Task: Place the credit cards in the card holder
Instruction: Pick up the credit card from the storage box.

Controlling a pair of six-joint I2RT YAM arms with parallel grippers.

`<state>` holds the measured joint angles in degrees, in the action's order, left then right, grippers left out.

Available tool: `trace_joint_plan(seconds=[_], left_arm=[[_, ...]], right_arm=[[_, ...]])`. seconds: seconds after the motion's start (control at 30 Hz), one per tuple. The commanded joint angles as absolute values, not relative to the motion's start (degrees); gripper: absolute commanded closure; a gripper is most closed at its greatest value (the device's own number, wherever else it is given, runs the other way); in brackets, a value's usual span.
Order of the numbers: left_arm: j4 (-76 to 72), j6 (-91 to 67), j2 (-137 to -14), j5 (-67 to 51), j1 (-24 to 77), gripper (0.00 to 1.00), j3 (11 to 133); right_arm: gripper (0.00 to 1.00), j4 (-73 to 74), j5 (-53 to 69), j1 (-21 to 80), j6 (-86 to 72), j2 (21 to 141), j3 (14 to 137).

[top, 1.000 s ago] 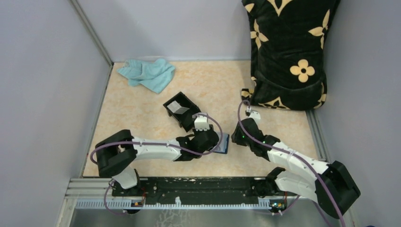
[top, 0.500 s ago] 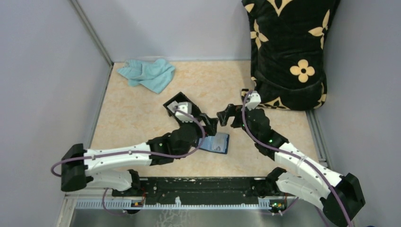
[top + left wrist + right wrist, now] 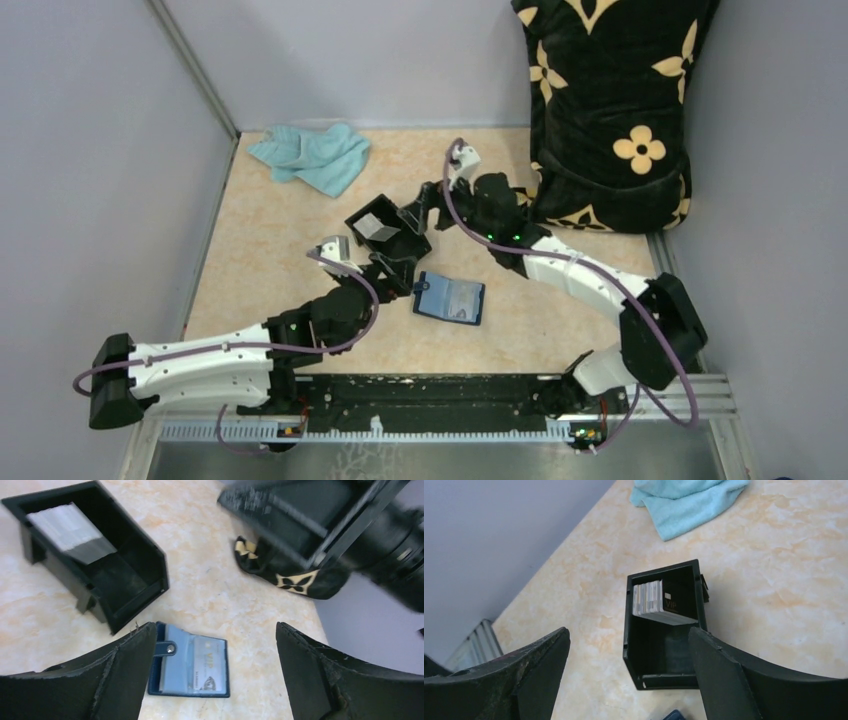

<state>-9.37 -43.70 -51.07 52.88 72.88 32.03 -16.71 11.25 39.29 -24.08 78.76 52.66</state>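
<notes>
The navy card holder (image 3: 450,298) lies open and flat on the table, and a pale VIP card (image 3: 207,667) shows in its clear sleeve (image 3: 192,666). Pale grey-white credit cards (image 3: 378,228) stand as a stack in the black open-topped box (image 3: 392,243), also seen in the right wrist view (image 3: 649,599). No orange-yellow card shows. My left gripper (image 3: 396,272) is open and empty, just left of the card holder and near the box. My right gripper (image 3: 416,212) is open and empty above the box's right side; its jaws are well above the box's walls.
A teal cloth (image 3: 312,158) lies at the back left. A black bag with a cream flower print (image 3: 610,110) stands at the back right. Grey walls close the table on the left, back and right.
My left gripper has moved off the card holder, back and to the left, leaving it flat on the table. My right arm has swung forward and left to above the black box.
</notes>
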Motion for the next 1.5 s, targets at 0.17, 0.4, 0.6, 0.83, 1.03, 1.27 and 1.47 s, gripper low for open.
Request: trace_joint_plan(seconds=[0.17,0.4,0.6,0.83,1.03,1.27,1.47], left_arm=[[37.6,-85.53,-54.16,61.31,72.77,0.14,40.62],[52.05,-106.42,-54.19,62.23,72.71,0.16,39.02],[60.13,-116.0,-56.59,63.68,72.37,0.19,38.49],[56.76,-109.49,-60.55,64.13,69.8,0.19,38.75],[29.43,-74.74,-57.76,60.49,63.22,0.14,35.92],[3.22,-48.12,-50.33,42.19,51.46,0.15,27.11],[0.4,-45.01,-54.3,35.2,47.53,0.13,26.99]], right_arm=[[0.16,5.36,10.86,42.47,-12.01,100.24,83.63],[0.24,16.08,10.98,44.03,-8.33,113.38,98.18],[0.32,19.04,12.27,44.4,-7.77,119.46,103.67],[0.39,22.77,13.17,44.56,-7.32,125.15,109.71],[0.41,24.97,13.66,44.61,-7.28,128.03,112.58],[0.43,25.95,14.67,44.56,-7.86,130.25,114.18],[0.48,27.28,15.96,44.57,-8.33,131.86,114.87]])
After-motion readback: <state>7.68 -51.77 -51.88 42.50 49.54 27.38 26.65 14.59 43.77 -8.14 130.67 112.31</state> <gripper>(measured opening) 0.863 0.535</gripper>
